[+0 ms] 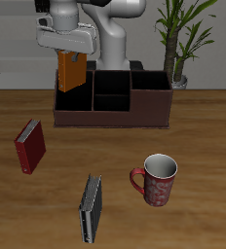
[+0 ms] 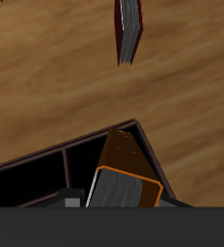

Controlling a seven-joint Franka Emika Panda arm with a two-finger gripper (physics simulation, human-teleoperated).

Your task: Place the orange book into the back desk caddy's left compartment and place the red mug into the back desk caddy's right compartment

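Exterior view: hand point(image 1: 70, 49) clenched on the orange book point(image 1: 71, 71), which hangs upright, long axis vertical, directly above the back desk caddy point(image 1: 112, 100) at its wide end section, the left compartment point(image 1: 74, 97), lower edge at about rim height; red mug point(image 1: 158, 179) stands well apart on the worktop point(image 1: 198, 136) nearer the front edge. Wrist view: orange book point(image 2: 124, 178) sits straight beneath the hand, over the left compartment point(image 2: 46, 174) close to the caddy's end wall, so judged move is straight down, little clearance to that wall.
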